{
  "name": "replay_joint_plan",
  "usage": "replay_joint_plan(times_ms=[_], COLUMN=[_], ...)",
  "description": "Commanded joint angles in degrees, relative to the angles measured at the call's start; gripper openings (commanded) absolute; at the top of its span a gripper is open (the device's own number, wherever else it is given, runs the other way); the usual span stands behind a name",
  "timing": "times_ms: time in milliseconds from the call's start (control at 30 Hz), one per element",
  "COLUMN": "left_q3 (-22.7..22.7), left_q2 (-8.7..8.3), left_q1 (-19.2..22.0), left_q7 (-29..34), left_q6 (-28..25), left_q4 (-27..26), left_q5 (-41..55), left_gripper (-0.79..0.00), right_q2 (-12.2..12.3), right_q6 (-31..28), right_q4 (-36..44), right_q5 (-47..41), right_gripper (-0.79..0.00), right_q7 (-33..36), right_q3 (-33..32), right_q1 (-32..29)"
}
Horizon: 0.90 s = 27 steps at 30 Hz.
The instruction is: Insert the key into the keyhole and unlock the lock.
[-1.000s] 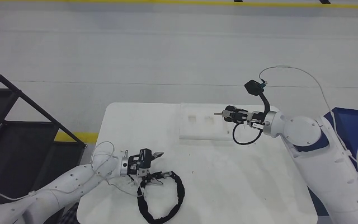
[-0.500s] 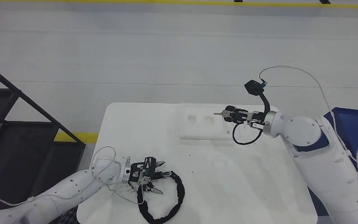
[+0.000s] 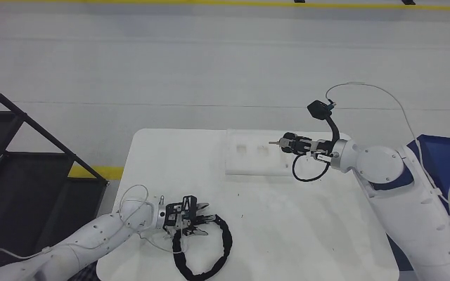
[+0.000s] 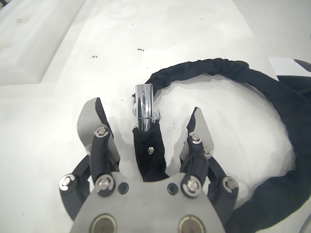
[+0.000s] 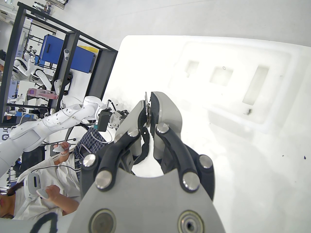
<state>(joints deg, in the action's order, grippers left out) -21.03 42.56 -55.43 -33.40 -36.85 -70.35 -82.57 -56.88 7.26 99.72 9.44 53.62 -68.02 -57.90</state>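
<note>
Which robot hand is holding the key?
The right gripper, pinched shut on the key by the white foam tray. The left gripper is open around the lock's shiny cylinder.

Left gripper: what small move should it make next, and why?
Probably close on the lock's chrome cylinder: the left gripper is open astride it, gripping nothing, while the right gripper holds the key.

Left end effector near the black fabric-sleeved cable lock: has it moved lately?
Yes. The left end effector shifted away from the white foam tray, toward the black fabric-sleeved cable lock.
</note>
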Motion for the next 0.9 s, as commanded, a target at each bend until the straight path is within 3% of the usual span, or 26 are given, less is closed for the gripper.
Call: replay_joint_plan(times_ms=[0,33,67,133,367,567,867], left_q3=[-0.2,-0.4,-0.6,-0.9,-3.0,-6.1,-11.7], left_q2=[0.22,0.33,0.44,0.65,0.71,-0.41,-2.20], left_q1=[-0.2,-0.4,-0.5,-0.8,-1.7,-2.8,-2.1], left_q7=[0.1,0.3,0.6,1.4,0.1,-4.5,-7.8], left_q6=[0.6,0.9,1.2,1.9,2.0,0.8,-8.2], left_q4=[0.0,0.1,0.2,0.2,0.2,-1.7,-6.3], left_q5=[-0.3,-0.5,-0.5,-0.4,0.4,1.3,4.5], left_gripper=[-0.292,-0.406,-0.471,-0.785,-0.785,-0.785,-0.785], right_q2=[0.0,0.0,0.0,0.0,0.0,0.0,0.0], right_q6=[0.0,0.0,0.0,0.0,0.0,0.0,0.0], right_q4=[0.0,0.0,0.0,0.0,0.0,0.0,0.0], right_q5=[0.0,0.0,0.0,0.0,0.0,0.0,0.0], right_gripper=[-0.785,-0.785,-0.785,-0.785,-0.785,-0.785,-0.785], right_q7=[0.0,0.0,0.0,0.0,0.0,0.0,0.0], right_q3=[0.0,0.0,0.0,0.0,0.0,0.0,0.0], right_q1=[0.0,0.0,0.0,0.0,0.0,0.0,0.0])
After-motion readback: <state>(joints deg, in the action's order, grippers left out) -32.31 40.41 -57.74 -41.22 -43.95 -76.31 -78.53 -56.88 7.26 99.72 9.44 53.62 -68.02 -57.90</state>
